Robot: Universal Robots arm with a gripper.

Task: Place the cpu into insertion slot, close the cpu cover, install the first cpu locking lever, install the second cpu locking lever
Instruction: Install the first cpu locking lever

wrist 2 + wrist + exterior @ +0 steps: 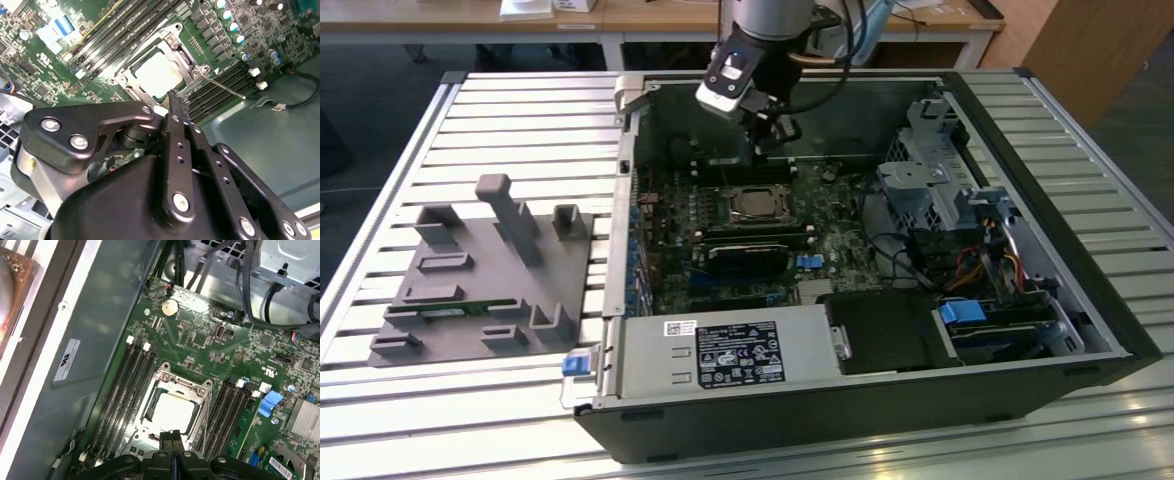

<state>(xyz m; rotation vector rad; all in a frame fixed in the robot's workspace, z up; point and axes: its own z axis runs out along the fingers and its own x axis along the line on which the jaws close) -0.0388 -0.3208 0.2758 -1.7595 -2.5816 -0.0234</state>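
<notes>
One closed, empty tool (pixel 171 434) just beside the cpu cover (pixel 183 385)

I work in what looks like a robotics lab or test workshop. My tabletop (pixel 400 150) is made of ribbed aluminium slats. On it lies an opened computer case (pixel 854 420), its green motherboard (pixel 200 347) bare under my claw (pixel 178 99), with a grey moulded parts fixture (pixel 480 290) beside the case. Plain wooden desks (pixel 654 15) stand behind, on a dark floor (pixel 374 60).
</notes>
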